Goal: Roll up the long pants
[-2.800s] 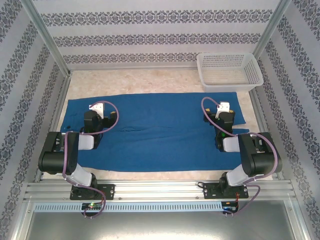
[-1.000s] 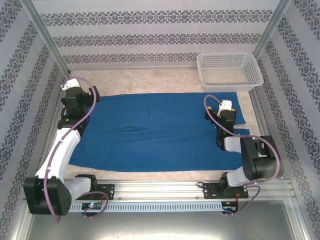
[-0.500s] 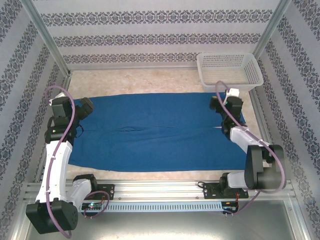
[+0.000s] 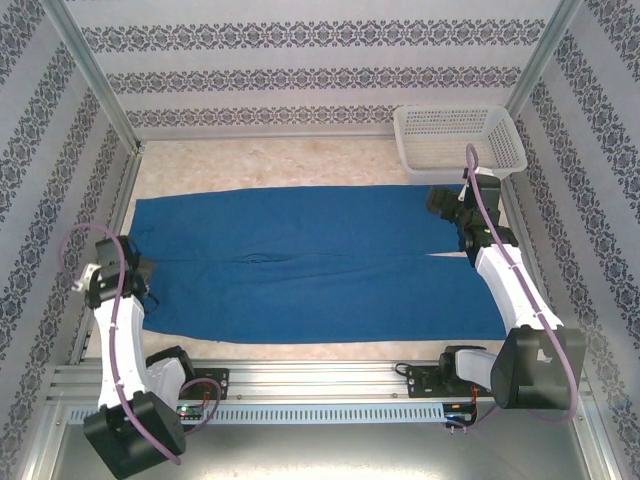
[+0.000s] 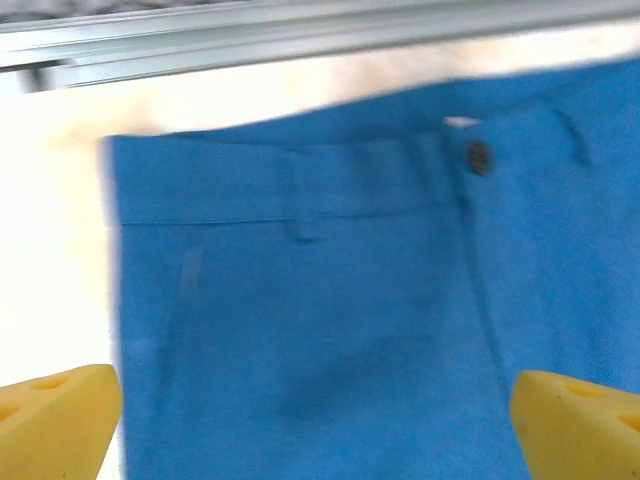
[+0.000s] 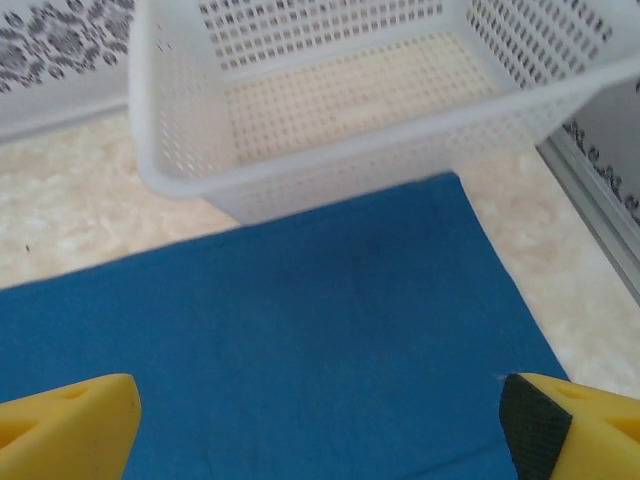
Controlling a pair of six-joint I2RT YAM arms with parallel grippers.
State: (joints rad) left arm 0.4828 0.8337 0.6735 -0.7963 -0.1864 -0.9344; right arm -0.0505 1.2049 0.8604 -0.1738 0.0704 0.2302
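Top external: pants [image 4: 320, 265] lie flat across the tabletop [image 4: 280, 160]; my left tool [image 5: 315, 420] hangs spread over the waistband [image 5: 290, 185], right tool [image 6: 320, 420] spread above the hem [image 6: 440, 260], each likely placed to start rolling.

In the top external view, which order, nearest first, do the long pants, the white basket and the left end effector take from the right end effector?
1. long pants: leg end beneath the right end effector.
2. white basket: just behind, far right corner.
3. left end effector: far across, at the waist end, left side.
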